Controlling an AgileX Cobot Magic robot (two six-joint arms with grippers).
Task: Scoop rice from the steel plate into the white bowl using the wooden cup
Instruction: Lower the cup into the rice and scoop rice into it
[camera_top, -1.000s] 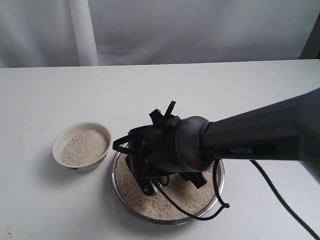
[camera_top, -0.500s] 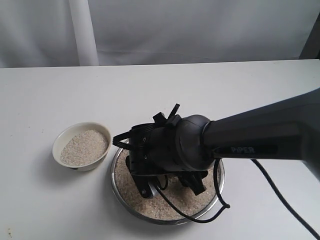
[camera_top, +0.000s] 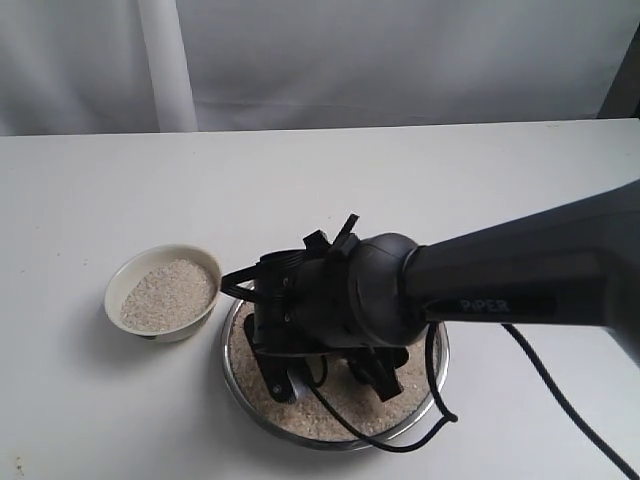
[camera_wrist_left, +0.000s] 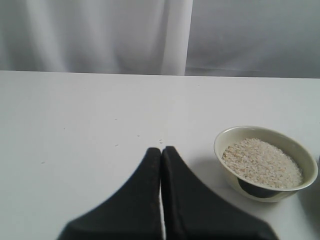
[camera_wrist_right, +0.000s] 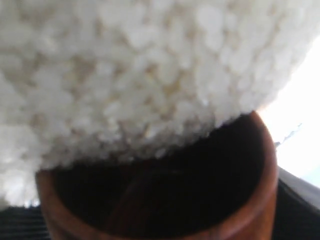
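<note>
In the exterior view the right arm (camera_top: 480, 280) hides the wooden cup (camera_wrist_right: 260, 200) and the middle of the steel plate (camera_top: 250, 415); the close-up rice (camera_wrist_right: 125, 75) is blurred.

Soft, even white light fills the outside view: the desk (camera_top: 100, 180) is bright almost to washing out, only a faint shadow lies at the foot of the bowl (camera_top: 165, 328), and my right arm (camera_top: 520, 270) is a dark mass with little detail. From my left wrist the bowl is sharp, while my left pincer (camera_wrist_left: 161, 150) is a blurred black shape at the near edge. My right wrist view sits far too close: the rice (camera_wrist_right: 125, 75) is a glaring, unfocused white, and the inside of the cup (camera_wrist_right: 265, 180) is nearly black.
</note>
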